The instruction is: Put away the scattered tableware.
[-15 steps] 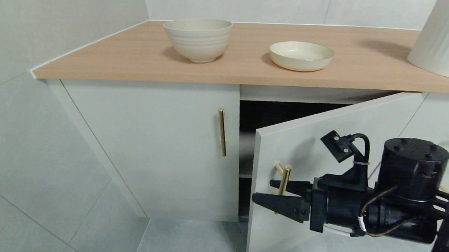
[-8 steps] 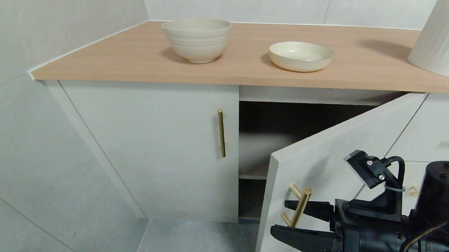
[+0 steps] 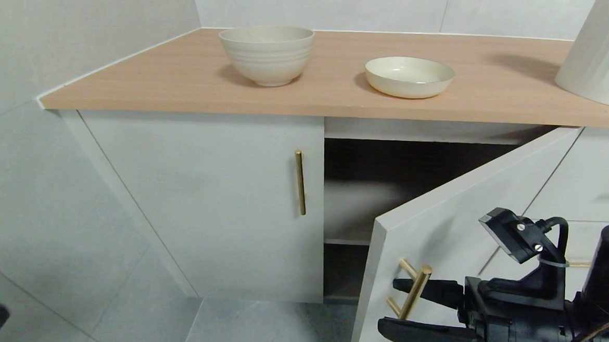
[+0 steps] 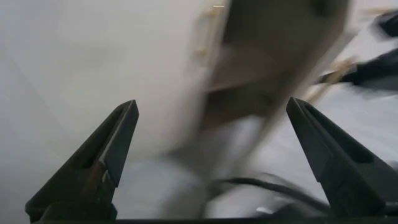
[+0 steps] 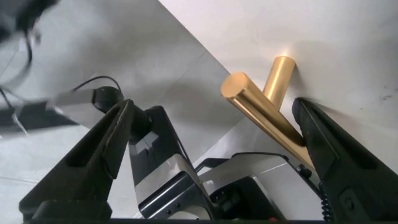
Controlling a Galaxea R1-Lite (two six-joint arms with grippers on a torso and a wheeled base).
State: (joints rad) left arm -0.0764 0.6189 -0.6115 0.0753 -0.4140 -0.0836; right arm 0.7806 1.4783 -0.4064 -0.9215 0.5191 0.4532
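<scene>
Tableware: bowl (image 3: 266,51) near the worktop's (image 3: 158,85) left back corner, shallow dish (image 3: 408,76) beside it, apart; neither stowed.
Right pincer (image 3: 389,303): spread wide, straddling the door handle (image 3: 413,291), not clamping.
Left pincer (image 4: 211,124): spread, holding nothing.
Risk: we judge the handle may slip free, letting the half-open door (image 3: 453,220) block the shelf (image 3: 349,215).

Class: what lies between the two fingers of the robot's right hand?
The brass handle of the open cabinet door stands between the right hand's spread fingers, clearest in the right wrist view.
</scene>
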